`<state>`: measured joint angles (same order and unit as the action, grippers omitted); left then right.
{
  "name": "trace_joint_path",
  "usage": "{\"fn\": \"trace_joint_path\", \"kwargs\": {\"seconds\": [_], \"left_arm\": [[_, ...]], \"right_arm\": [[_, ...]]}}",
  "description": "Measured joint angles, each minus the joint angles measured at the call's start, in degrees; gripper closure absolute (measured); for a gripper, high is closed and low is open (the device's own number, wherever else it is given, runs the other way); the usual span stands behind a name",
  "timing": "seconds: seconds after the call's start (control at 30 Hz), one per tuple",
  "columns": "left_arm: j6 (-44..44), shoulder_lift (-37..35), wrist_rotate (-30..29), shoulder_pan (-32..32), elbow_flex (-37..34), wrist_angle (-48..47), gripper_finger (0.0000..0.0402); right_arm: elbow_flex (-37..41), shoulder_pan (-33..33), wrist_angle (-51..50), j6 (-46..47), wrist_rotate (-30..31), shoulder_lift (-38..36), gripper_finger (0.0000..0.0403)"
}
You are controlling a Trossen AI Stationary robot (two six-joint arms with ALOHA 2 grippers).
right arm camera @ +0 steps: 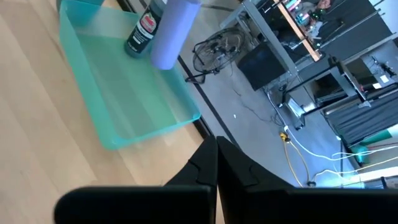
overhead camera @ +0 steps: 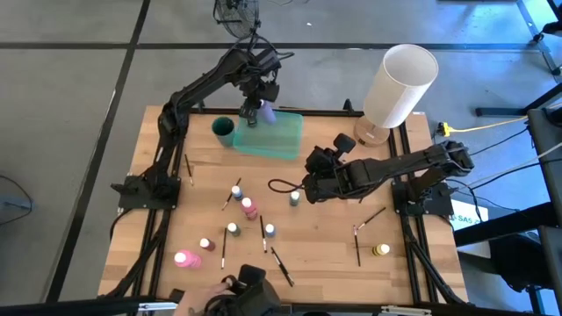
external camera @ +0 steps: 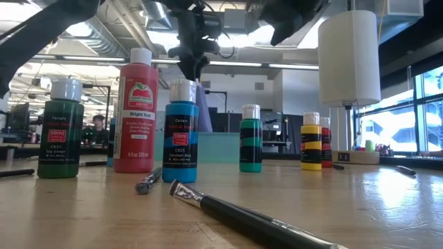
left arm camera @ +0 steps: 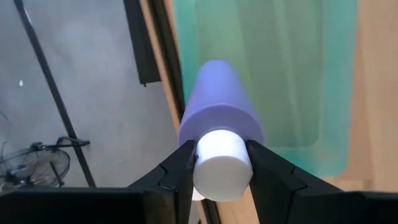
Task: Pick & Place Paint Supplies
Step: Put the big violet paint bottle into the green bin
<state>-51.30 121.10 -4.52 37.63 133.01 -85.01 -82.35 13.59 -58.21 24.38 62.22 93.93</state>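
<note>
**Purple paint bottle held over the green tray**

The wooden bench (overhead camera: 325, 233) carried a translucent green rectangular tray (overhead camera: 279, 140) near its far edge, with a dark green bottle (right arm camera: 144, 30) standing in it. Open bench lay between the tray and the scattered small paint bottles (overhead camera: 249, 208) and thin dark paintbrushes (overhead camera: 281, 265). The left gripper (left arm camera: 219, 163) clamped the white cap of a purple paint bottle (left arm camera: 219, 106) above the tray. The right gripper (right arm camera: 216, 163) hovered mid-bench, fingers pressed together, empty.
</note>
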Motion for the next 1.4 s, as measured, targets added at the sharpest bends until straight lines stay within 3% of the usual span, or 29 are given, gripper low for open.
{"fn": "trace_joint_path", "kwargs": {"seconds": [0.27, 0.5, 0.67, 1.4], "left_arm": [[-3.43, 1.52, -0.65, -0.2, -0.02, 1.82, 0.0284], [-4.34, 4.77, -5.34, -0.1, -0.09, 1.24, 0.0284], [-6.73, 6.37, -4.9, -0.14, -0.09, 1.09, 0.0284], [-7.99, 7.32, -1.9, 0.04, -0.09, 1.11, 0.027]], "right_arm": [[0.0, -2.76, 0.08, -0.61, -0.96, 0.0, 0.0402], [0.0, -4.51, 0.12, -0.61, -1.39, -0.02, 0.0402], [0.0, -5.3, 0.15, -1.2, -4.0, -0.02, 0.0402], [3.91, -6.45, 0.8, -1.25, -3.96, -0.04, 0.0402]]}}
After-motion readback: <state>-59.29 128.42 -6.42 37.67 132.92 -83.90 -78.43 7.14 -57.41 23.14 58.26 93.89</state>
